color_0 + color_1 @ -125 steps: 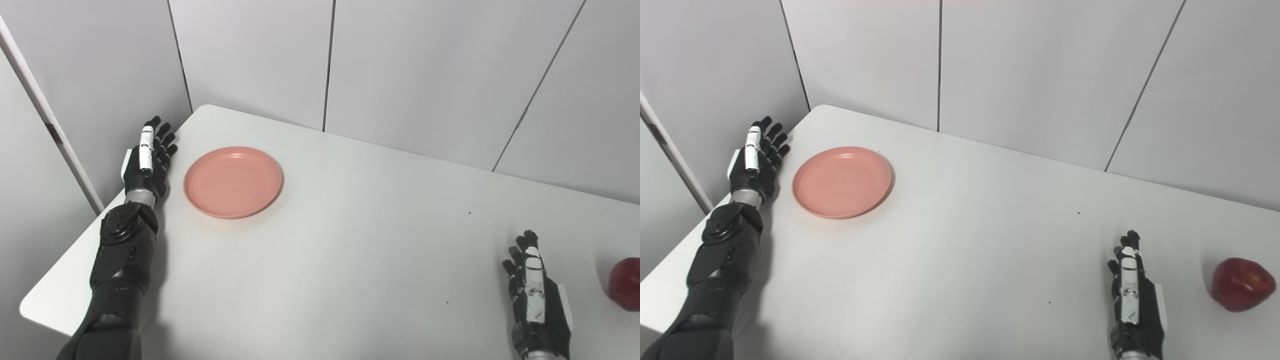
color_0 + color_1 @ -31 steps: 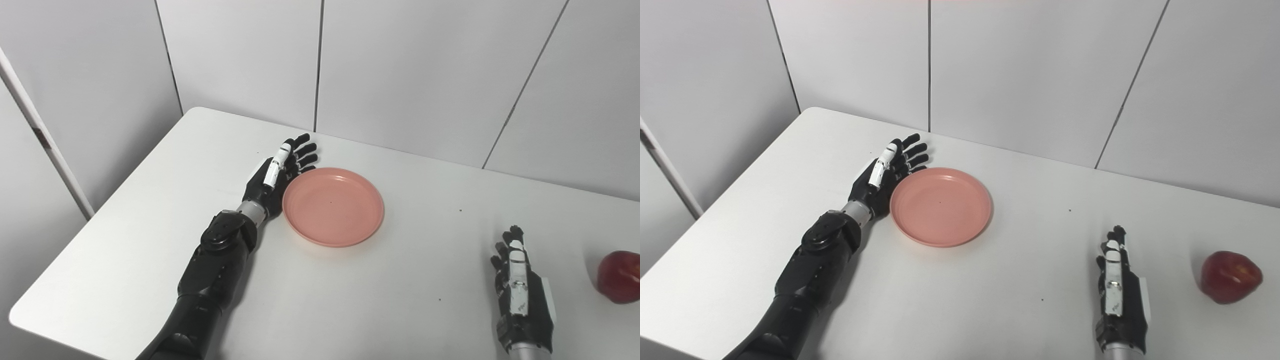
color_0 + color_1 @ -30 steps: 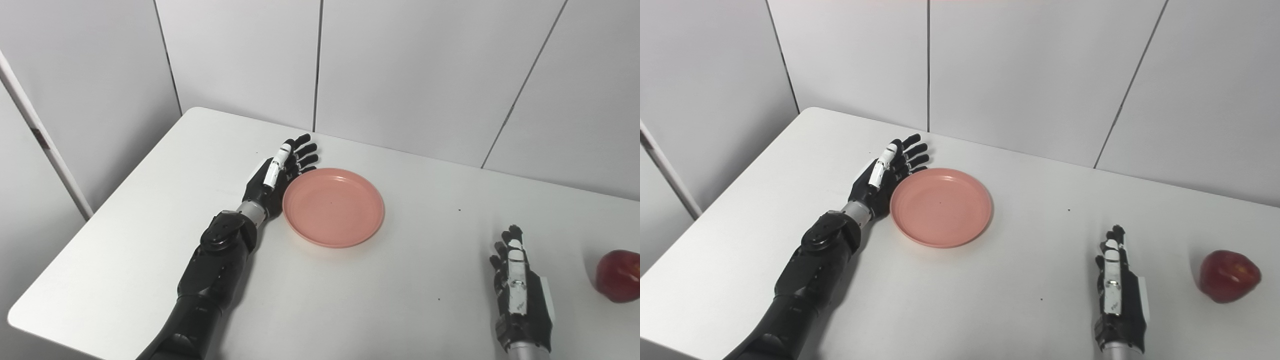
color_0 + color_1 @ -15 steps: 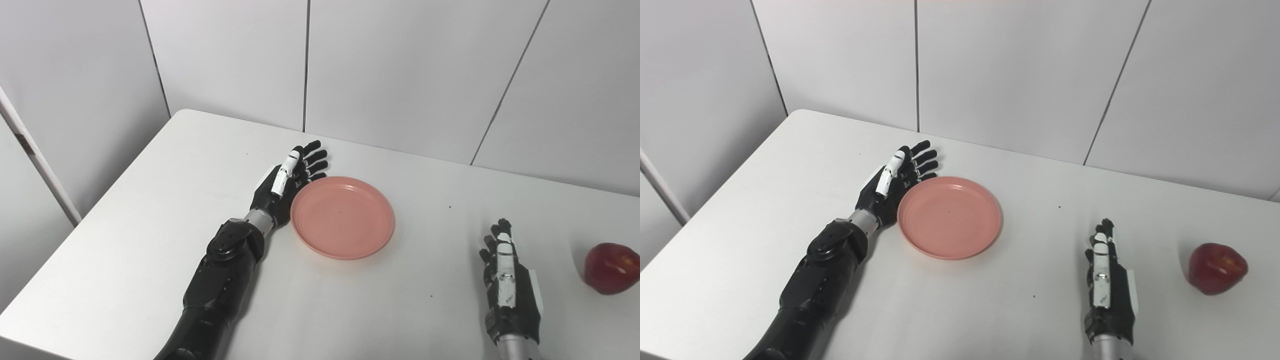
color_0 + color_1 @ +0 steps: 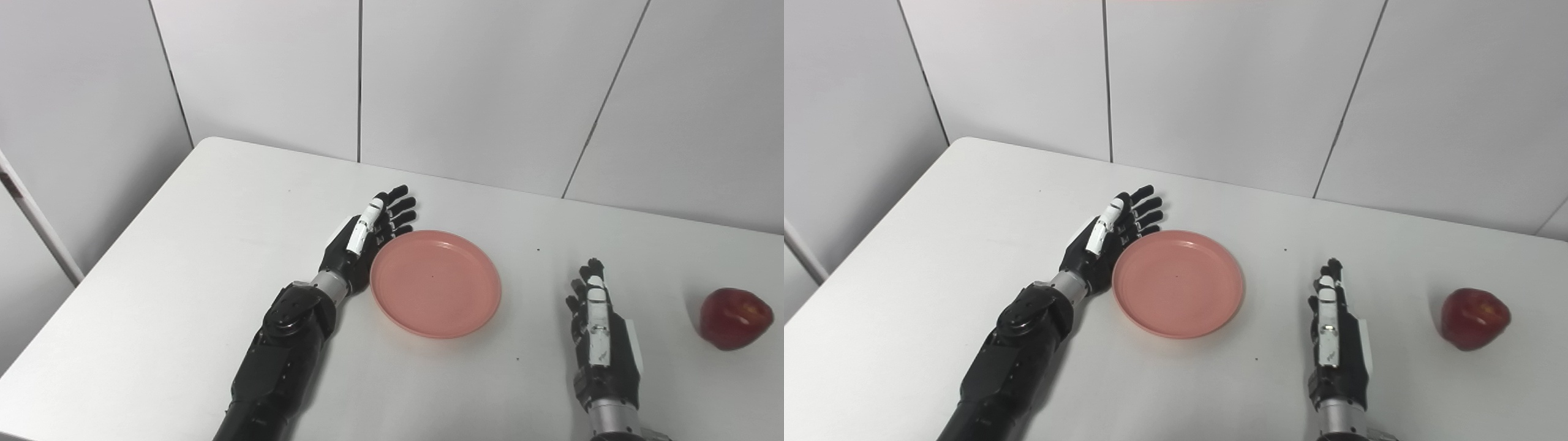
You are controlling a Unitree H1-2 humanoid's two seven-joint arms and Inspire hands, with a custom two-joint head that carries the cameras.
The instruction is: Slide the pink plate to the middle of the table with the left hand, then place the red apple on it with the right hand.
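Note:
The pink plate [image 5: 436,283] lies empty near the middle of the white table [image 5: 184,257]. My left hand [image 5: 367,236] is open and stands edge-on against the plate's left rim, fingers stretched toward the back wall. A red apple [image 5: 733,318] sits alone on the table at the far right. My right hand [image 5: 599,331] is open and stands edge-on between the plate and the apple, well apart from both. In the right eye view the plate [image 5: 1178,282], left hand [image 5: 1111,239], right hand [image 5: 1334,334] and apple [image 5: 1475,318] appear in the same arrangement.
Grey wall panels [image 5: 465,86] rise right behind the table's far edge and along its left side. The table's rounded far-left corner [image 5: 205,142] is in view. A few tiny dark specks dot the tabletop.
Since 4.2 s ago my left hand has pushed the plate from the far left to near the table's middle. Over the last second the camera has shifted; plate and hand edged slightly right.

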